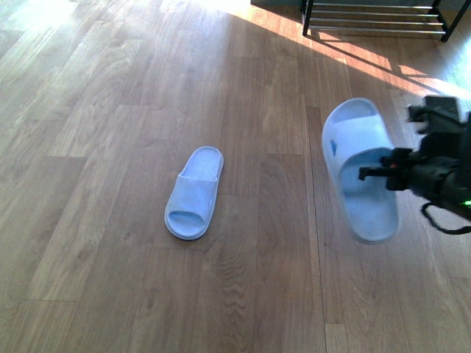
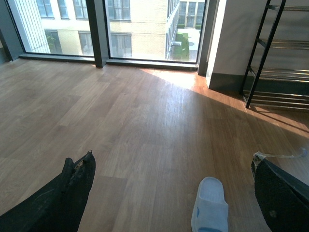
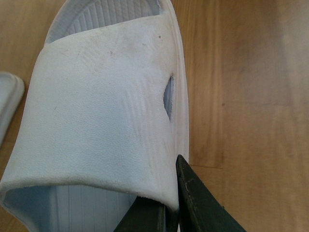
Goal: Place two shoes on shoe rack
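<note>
My right gripper [image 1: 375, 170] is shut on a pale blue slide [image 1: 358, 168] and holds it tilted above the wood floor at the right. In the right wrist view the fingers [image 3: 193, 203] pinch the edge of the slide's strap [image 3: 96, 111]. The second pale blue slide [image 1: 194, 193] lies flat on the floor at the centre; it also shows in the left wrist view [image 2: 210, 207]. My left gripper [image 2: 174, 193] is open and empty above the floor, with that slide between its fingers' line of sight. The shoe rack [image 1: 375, 16], black frame with silver rods, stands at the far right. No grey sneakers show.
The rack also shows in the left wrist view [image 2: 275, 63] against a white wall. Large windows [image 2: 120, 29] line the far side of the room. Sunlight falls on the floor [image 1: 110, 110] in front of the rack.
</note>
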Controlling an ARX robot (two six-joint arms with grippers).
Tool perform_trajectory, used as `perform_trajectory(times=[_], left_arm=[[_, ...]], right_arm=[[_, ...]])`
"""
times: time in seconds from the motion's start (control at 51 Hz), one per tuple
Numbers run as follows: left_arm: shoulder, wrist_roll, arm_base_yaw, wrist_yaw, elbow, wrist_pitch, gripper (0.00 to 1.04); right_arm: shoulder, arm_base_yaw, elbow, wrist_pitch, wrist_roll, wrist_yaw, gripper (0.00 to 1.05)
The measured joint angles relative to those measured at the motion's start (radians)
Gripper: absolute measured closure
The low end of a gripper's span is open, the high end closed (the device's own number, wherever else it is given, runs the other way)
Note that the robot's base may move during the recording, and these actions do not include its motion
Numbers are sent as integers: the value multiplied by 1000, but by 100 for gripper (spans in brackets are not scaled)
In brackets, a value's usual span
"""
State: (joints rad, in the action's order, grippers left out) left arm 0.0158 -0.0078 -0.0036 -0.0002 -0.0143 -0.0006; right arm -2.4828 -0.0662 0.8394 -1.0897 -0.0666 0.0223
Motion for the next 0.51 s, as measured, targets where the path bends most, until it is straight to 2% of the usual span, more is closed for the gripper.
perform_trajectory(times=[0.118,0.255,0.392,0.412,0.51], left_arm=[[0,0,0,0,0,0,9],[0,0,0,0,0,0,9],[0,0,0,0,0,0,9],[0,0,0,0,0,0,9],[0,0,0,0,0,0,9]], right_arm=[[208,28,-185,3,4,22,103],[480,41,-379,74,9,47,103],[702,48,-484,137,10,69,103],[838,55,-531,133,10,94,103],[836,55,-537,133,10,95,103]])
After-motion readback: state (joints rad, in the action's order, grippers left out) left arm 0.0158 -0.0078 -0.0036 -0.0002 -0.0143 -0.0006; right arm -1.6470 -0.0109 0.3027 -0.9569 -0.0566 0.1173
